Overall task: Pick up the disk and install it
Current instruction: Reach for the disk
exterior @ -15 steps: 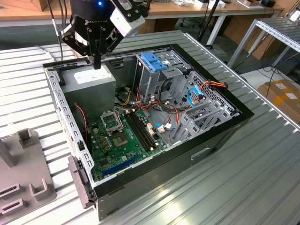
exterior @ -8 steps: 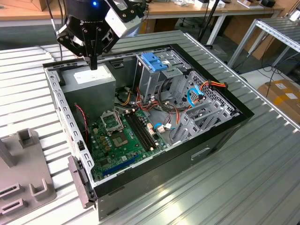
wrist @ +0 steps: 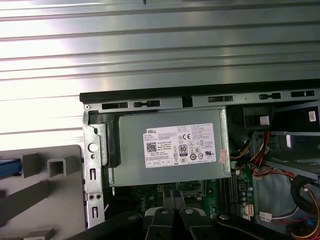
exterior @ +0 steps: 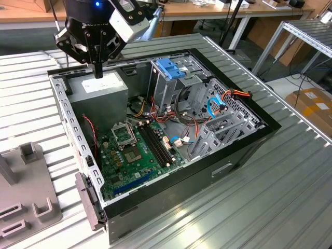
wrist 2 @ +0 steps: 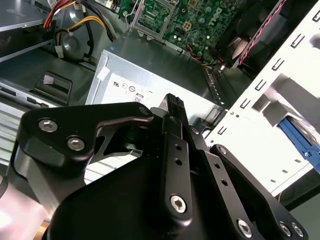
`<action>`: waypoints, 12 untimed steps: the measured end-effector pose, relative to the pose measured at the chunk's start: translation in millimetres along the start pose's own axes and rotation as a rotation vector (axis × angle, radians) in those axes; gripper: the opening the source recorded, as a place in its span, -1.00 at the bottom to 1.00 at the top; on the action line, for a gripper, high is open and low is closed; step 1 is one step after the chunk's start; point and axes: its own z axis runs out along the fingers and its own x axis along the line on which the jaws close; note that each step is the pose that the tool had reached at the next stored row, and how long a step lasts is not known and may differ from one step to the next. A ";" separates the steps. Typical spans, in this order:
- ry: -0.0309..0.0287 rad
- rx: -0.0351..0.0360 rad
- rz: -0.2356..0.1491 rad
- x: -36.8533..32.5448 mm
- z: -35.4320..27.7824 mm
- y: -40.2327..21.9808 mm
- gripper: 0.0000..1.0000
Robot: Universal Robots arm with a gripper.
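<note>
My gripper (exterior: 98,71) hangs over the grey power supply box (exterior: 98,89) at the back corner of the open computer case, on the exterior view's left. Its black fingers (wrist 2: 173,105) are pressed together with nothing between them. A strip of bright blue rail, apparently the disk's edge (wrist: 10,168), lies on the grey fixture outside the case wall. The same blue edge (wrist 2: 302,142) shows in the second wrist view past the white perforated wall. The rest of the disk is out of view.
The case holds a green motherboard (exterior: 136,150), a drive cage topped by a blue slotted bracket (exterior: 171,67), and loose red, orange and blue cables (exterior: 220,104). A grey fixture (exterior: 26,197) sits on the ribbed metal table (exterior: 270,197) beside the case.
</note>
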 end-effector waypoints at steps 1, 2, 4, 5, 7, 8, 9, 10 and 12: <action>0.0000 -0.0001 0.000 1.3 0.0 -0.1 -0.79; -0.0001 -0.0001 0.000 2.4 0.0 -0.2 -0.79; -0.0001 0.0000 0.000 3.7 -0.1 -0.3 -0.79; 0.0000 0.0000 0.000 4.5 -0.1 -0.3 -0.79; 0.0000 0.0000 0.000 6.0 -0.2 -0.5 -0.79; 0.0000 0.0000 0.000 6.5 -0.2 -0.5 -0.79; -0.0001 -0.0001 0.000 7.0 -0.2 -0.5 -0.79; 0.0000 -0.0001 0.000 7.5 -0.2 -0.6 -0.79; 0.0000 0.0000 0.000 8.6 -0.2 -0.6 -0.79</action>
